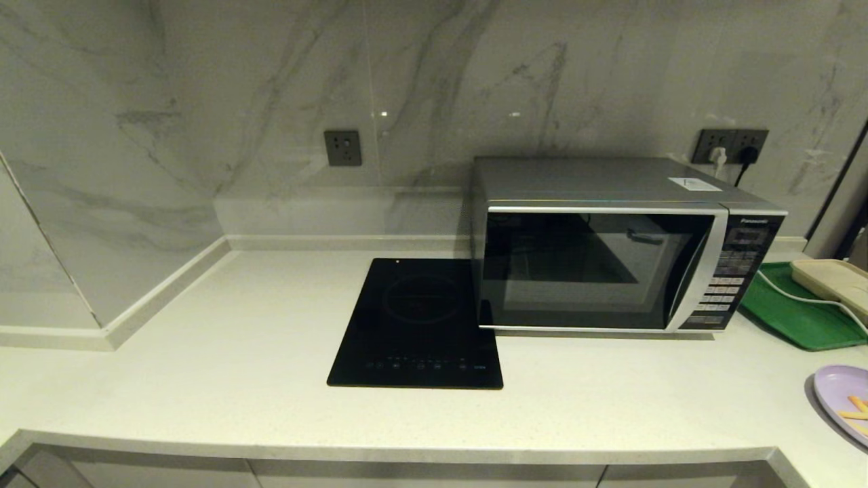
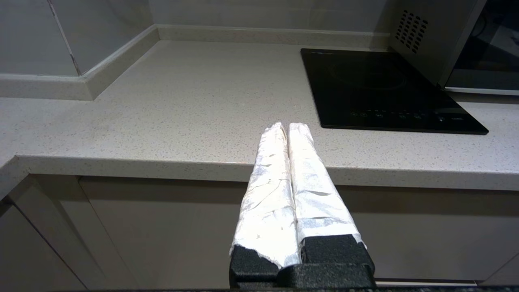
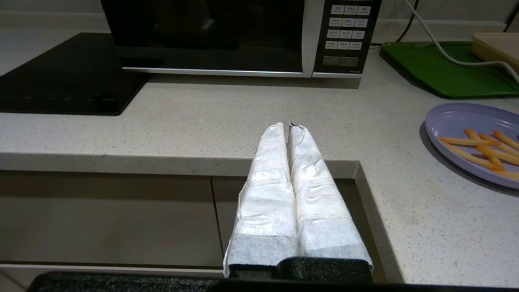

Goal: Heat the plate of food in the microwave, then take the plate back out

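The silver Panasonic microwave [image 1: 610,254] stands at the back right of the counter with its dark glass door closed; the right wrist view shows it as the microwave [image 3: 239,36]. The lilac plate of food [image 1: 847,401] with orange-yellow sticks lies at the counter's right edge, and appears as the plate of food [image 3: 474,142] in the right wrist view. Neither arm shows in the head view. My left gripper [image 2: 287,126] is shut and empty in front of the counter edge. My right gripper [image 3: 287,126] is shut and empty too, hanging before the counter edge to the left of the plate.
A flat black induction hob [image 1: 420,325] lies left of the microwave. A green tray [image 1: 800,315] with a cream box [image 1: 834,281] and a white cable sits to the right of the microwave. Marble walls close the back and left. Cabinet fronts [image 2: 162,227] lie below the counter.
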Robot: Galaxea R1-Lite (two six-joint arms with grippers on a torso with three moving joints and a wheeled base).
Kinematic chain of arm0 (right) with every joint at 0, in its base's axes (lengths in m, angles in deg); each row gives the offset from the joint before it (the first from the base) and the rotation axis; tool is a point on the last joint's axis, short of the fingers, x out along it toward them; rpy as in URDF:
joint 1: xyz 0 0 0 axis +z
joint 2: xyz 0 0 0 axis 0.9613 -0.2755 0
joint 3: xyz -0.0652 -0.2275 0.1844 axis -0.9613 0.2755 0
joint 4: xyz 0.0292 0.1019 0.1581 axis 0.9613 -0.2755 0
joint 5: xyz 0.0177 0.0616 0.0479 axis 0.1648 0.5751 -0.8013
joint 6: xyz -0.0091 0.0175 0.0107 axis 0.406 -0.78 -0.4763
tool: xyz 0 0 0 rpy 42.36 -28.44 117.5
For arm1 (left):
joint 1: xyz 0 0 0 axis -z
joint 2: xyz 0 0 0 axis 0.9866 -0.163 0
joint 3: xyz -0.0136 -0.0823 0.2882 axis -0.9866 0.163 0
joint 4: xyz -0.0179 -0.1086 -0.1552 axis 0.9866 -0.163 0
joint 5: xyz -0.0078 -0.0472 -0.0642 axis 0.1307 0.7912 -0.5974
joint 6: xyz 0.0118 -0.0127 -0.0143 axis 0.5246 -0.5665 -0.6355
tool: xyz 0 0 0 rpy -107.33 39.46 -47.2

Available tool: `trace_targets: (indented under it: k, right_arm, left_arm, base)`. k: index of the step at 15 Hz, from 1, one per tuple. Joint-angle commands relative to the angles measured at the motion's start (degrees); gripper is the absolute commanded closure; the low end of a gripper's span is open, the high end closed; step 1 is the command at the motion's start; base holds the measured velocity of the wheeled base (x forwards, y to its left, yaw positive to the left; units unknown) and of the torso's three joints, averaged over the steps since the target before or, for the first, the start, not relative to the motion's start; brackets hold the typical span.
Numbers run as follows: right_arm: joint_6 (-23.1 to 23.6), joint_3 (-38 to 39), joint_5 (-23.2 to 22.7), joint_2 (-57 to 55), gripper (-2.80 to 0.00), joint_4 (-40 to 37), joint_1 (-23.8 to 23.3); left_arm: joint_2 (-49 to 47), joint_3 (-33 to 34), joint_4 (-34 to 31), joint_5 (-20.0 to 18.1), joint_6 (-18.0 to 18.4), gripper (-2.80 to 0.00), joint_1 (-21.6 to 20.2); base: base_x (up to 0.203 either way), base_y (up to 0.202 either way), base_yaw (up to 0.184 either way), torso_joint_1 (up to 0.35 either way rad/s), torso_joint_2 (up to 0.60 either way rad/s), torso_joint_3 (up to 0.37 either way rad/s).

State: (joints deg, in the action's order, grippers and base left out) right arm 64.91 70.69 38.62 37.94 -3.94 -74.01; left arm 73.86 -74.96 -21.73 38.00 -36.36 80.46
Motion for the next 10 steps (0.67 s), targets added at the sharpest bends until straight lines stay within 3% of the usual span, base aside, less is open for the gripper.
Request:
trace_targets:
  k: [1,10]
  right_arm:
    - [-1.7,0.0,0.3,-0.1,0.00,0.0,0.0]
    - [-2.1,0.0,0.4,-0.1,0.00,0.1,0.0]
  left_arm:
    - [0.0,0.0,0.0,0.0,0.0,0.00,0.0]
    - [0.0,0.0,0.0,0.0,-0.1,0.00,0.0]
  base:
    - [0.000,0.000,0.000,0.000,0.00,0.000]
    - [0.000,0.000,0.000,0.000,0.00,0.000]
